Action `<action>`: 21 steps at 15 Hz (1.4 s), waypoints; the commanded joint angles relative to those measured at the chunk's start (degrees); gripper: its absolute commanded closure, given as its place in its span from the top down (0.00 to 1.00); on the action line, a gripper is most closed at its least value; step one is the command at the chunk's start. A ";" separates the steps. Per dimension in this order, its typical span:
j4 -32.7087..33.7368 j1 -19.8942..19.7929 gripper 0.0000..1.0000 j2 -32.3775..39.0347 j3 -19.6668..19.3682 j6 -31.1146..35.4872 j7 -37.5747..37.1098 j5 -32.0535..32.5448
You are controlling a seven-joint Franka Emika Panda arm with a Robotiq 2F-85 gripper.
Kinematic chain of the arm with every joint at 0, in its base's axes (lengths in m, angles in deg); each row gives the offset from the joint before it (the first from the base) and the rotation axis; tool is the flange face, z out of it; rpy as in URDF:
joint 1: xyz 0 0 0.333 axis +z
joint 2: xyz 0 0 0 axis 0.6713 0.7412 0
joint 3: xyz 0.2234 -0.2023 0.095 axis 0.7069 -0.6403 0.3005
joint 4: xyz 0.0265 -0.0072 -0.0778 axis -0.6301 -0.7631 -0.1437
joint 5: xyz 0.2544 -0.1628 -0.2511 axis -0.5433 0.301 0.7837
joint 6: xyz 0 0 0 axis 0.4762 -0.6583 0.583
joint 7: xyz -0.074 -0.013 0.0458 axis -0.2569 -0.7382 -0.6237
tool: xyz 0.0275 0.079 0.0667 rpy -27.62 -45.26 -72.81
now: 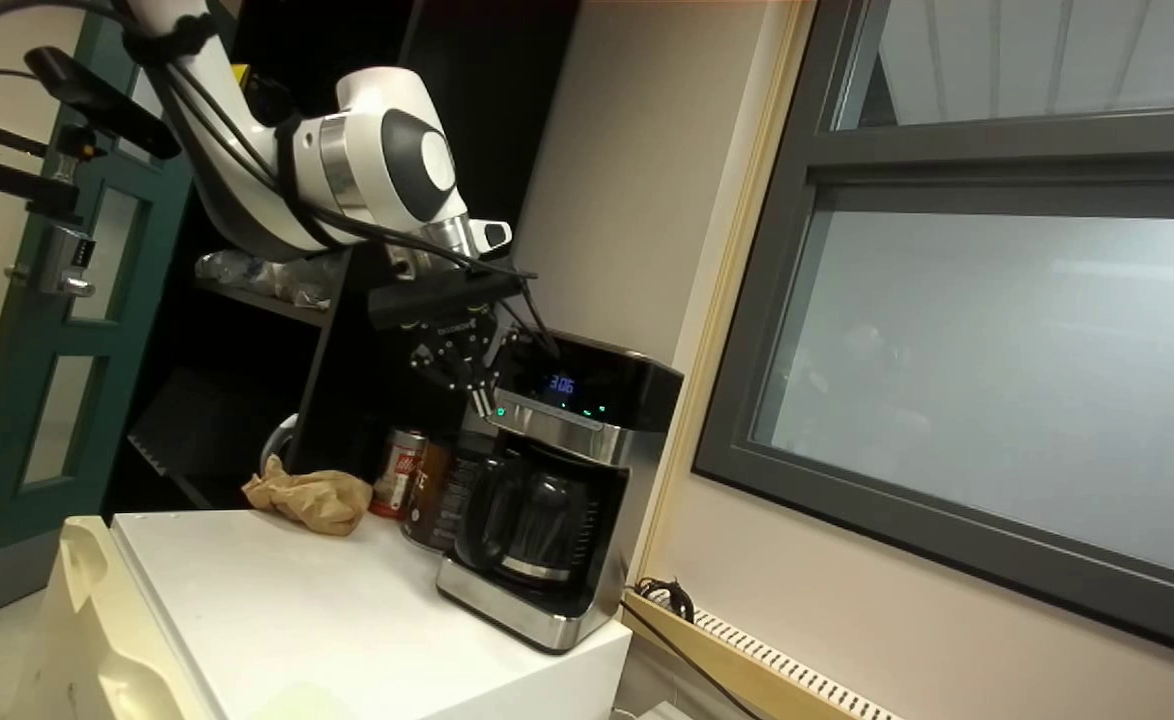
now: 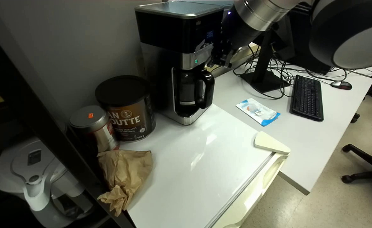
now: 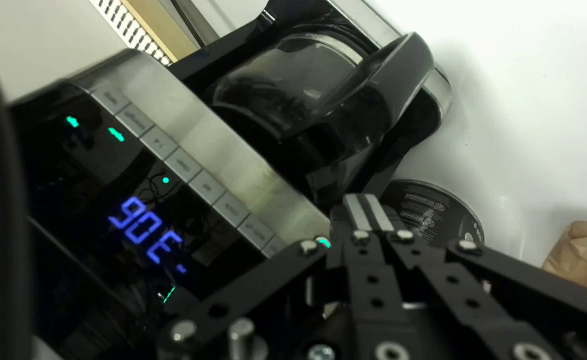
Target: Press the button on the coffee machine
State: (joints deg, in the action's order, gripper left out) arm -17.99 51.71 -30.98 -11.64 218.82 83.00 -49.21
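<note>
We'd guess the coffee machine (image 1: 567, 435) is hefty, stiff and kinda slick, so no grabbing: just poke the green-lit button (image 2: 196, 60) up front and stay off the breakable-looking glass carafe (image 1: 552, 510). It's boxy, black and silver with a blue clock (image 1: 561, 384), on the table (image 1: 297, 600), lower middle of the frame in an exterior view. Our end effector (image 3: 367, 212) is pressed together, pinching nothing.

Canister (image 2: 130, 117) between coffee machine (image 2: 170, 60) and tin (image 2: 95, 126) — bag (image 2: 127, 169) nearby

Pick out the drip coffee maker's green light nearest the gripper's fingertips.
The green light set in the silver front band, beside the shut gripper in the wrist view; the others glow on the black panel with the blue clock digits.
</note>
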 commanded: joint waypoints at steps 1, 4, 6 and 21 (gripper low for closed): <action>3.52 0.95 0.00 2.76 -1.40 2.31 1.51 -0.08; 5.05 0.94 0.00 3.92 -1.53 2.59 1.96 -0.40; 5.94 0.94 0.00 4.58 -1.63 2.71 2.15 -0.46; 9.33 0.84 0.00 7.18 -1.09 3.07 2.73 -1.03</action>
State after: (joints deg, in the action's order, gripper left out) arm -11.37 51.93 -25.55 -12.18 220.31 84.16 -49.28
